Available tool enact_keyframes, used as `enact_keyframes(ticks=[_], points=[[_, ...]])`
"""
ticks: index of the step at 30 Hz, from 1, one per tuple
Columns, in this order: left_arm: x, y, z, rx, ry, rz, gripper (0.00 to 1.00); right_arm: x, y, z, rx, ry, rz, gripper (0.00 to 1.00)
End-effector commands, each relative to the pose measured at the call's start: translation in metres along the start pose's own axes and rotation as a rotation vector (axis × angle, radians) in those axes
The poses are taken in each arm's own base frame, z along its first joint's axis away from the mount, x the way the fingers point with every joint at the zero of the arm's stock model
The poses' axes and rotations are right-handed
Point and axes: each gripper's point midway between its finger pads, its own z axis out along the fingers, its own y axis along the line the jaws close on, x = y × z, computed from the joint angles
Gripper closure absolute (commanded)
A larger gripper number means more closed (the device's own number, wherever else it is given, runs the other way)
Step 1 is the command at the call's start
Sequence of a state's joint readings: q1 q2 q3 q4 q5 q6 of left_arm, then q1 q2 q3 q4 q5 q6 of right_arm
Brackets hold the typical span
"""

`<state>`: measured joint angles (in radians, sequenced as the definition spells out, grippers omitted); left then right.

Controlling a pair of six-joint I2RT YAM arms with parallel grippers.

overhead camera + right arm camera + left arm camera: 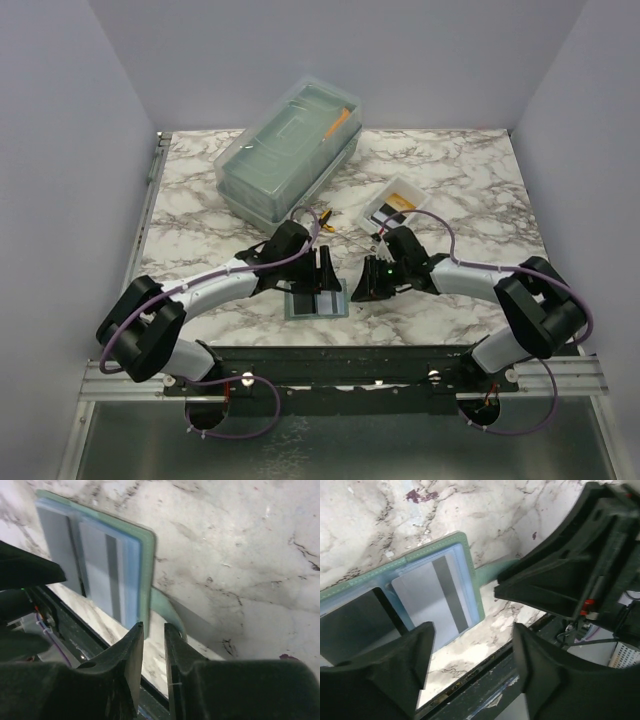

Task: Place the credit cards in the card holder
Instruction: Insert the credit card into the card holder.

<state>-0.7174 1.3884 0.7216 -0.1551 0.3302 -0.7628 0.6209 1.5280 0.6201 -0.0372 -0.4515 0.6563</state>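
Marbled tabletop [450,180] bears the open card holder [318,305], credit cards [437,595] seemingly pocketed; left tool [326,272] gapes above, right tool [152,635] nearly closed beside its strap, so withdrawal likely follows.

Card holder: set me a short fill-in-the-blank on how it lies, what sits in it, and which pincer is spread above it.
1. The card holder is not folded shut; it lies ___ on the marble table, pockets up.
2. The pale card in one pocket shows a dark ___ across it.
3. The pincer with its jaws spread wide belongs to the ___ arm.

Missing words: open; stripe; left.
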Motion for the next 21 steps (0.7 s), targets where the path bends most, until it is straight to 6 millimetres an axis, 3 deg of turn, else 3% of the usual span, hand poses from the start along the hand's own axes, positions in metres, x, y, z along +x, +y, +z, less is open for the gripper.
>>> enact_keyframes(ticks=[1, 5, 8, 13, 21], points=[[0.008, 0.024, 0.008, -0.090, 0.016, -0.017, 0.41, -0.013, 0.031, -0.008, -0.116, -0.053, 0.028, 0.72], [0.008, 0.033, 0.010, -0.125, 0.007, -0.013, 0.66, -0.012, 0.041, -0.004, -0.189, -0.049, 0.074, 0.71], [0.011, 0.037, 0.009, -0.134, 0.004, -0.012, 0.75, -0.012, 0.049, -0.002, -0.250, -0.039, 0.091, 0.70], [0.018, 0.049, 0.011, -0.168, 0.019, -0.023, 0.82, -0.013, 0.054, 0.003, -0.293, -0.028, 0.089, 0.62], [0.031, 0.070, 0.017, -0.235, 0.048, -0.046, 0.92, -0.009, 0.043, 0.014, -0.255, 0.000, 0.094, 0.58]])
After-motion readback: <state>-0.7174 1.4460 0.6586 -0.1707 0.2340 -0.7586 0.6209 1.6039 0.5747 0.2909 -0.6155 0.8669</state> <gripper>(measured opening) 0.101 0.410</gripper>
